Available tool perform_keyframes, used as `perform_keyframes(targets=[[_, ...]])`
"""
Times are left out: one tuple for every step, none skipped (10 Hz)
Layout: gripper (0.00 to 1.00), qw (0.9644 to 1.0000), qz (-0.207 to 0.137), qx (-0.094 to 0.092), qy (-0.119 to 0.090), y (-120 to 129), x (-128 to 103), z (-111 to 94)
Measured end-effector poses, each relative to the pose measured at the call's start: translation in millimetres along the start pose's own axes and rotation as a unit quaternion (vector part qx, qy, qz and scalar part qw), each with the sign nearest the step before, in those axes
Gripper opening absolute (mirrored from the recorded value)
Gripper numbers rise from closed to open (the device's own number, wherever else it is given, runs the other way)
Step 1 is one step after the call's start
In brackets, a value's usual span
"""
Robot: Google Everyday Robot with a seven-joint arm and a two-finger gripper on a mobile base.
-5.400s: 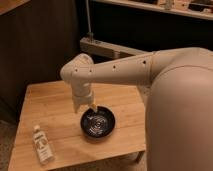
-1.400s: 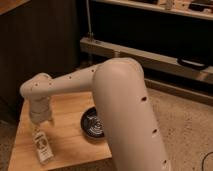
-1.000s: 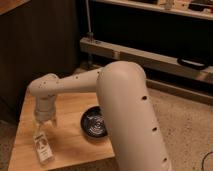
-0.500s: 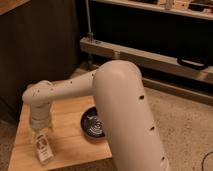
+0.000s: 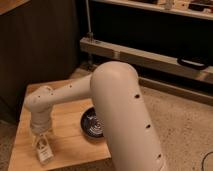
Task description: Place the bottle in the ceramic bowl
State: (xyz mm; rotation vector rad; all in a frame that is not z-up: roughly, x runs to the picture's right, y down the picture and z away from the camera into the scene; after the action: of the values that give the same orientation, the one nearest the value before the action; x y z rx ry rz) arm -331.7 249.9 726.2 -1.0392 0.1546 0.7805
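On table [image 5: 70,145] | jaws at 1 bottle [image 5: 44,153] | 1 ceramic bowl [image 5: 90,125] near

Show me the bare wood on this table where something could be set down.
The widest bare patch is the table wood between the bottle and the ceramic bowl, running to the near edge. A narrow strip runs along the left edge, beside the arm. The near-left corner is crowded: the gripper sits right over the bottle.

no legible text or numbers anywhere, hand [image 5: 42,140] low at the bottle [image 5: 45,153]
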Motion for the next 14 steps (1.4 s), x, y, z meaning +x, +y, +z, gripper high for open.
perform_keyframes(targets=[[0.65, 1.0000, -0.001, -0.001, -0.001, 1, 0, 1], [0.65, 1.0000, -0.001, 0.000, -0.001, 1, 0, 2], [0.65, 1.0000, -0.001, 0.000, -0.002, 1, 0, 3], [0.65, 1.0000, -0.001, 0.002, -0.004, 1, 0, 3], [0.65, 1.0000, -0.001, 0.004, -0.005, 2, 1, 3], [0.65, 1.0000, -0.002, 0.005, -0.006, 2, 1, 4], [0.65, 1.0000, -0.003, 0.006, -0.007, 3, 2, 5], [0.65, 0.9999, -0.003, 0.007, -0.008, 3, 2, 6], [0.65, 0.9999, -0.004, 0.007, -0.009, 4, 3, 7], [0.65, 0.9999, -0.004, 0.005, -0.010, 4, 3, 10], [0.65, 0.9999, -0.004, 0.003, -0.010, 3, 4, 12], [0.65, 0.9999, -0.004, 0.002, -0.010, 2, 4, 15], [0.65, 0.9999, -0.005, 0.001, -0.010, 3, 4, 17], [0.65, 0.9999, -0.005, 0.000, -0.010, 2, 4, 18]])
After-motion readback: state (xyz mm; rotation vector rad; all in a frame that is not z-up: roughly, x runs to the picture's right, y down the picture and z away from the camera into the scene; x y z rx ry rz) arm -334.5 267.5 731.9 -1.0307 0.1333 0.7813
